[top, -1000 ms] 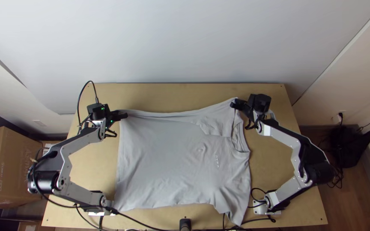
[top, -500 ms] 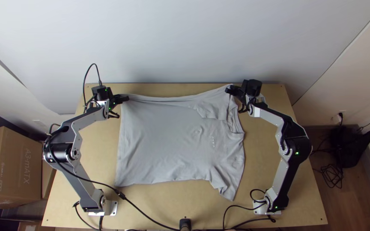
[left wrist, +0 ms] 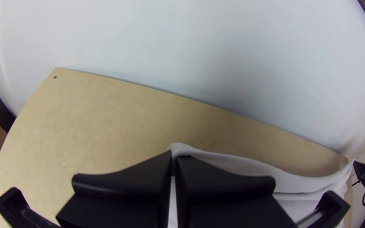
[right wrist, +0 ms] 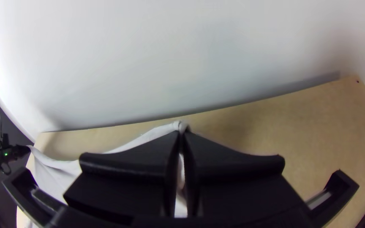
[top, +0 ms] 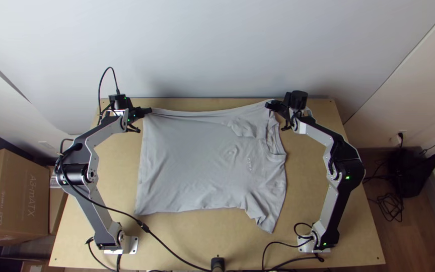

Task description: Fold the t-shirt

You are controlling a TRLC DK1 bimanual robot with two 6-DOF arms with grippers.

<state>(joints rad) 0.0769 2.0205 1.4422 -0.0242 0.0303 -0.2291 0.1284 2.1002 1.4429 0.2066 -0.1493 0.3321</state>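
The grey t-shirt [top: 197, 161] lies spread sideways on the table, its collar toward the right arm and its hem toward the left. At its far hem-side corner is my left gripper [top: 148, 111]; my right gripper [top: 269, 105] is at the far shoulder or sleeve part. In the left wrist view, my left gripper [left wrist: 173, 162] is shut on a bit of the shirt's edge [left wrist: 237, 162]. The right wrist view has my right gripper [right wrist: 181, 137] shut on a peak of cloth [right wrist: 148, 136]. Between both grippers the far edge sags slightly, with wrinkles near the collar.
Bare wooden table [top: 187, 236] shows in front of the shirt, with a black cable [top: 169, 250] crossing it at the left. A white wall [top: 217, 50] rises just behind the table's far edge. Cardboard boxes [top: 13, 196] stand on the floor at the left.
Both grippers have moved away from the arms' bases toward the table's far edge, and the whole shirt has slid along with them. Over the last half second the movement is small.
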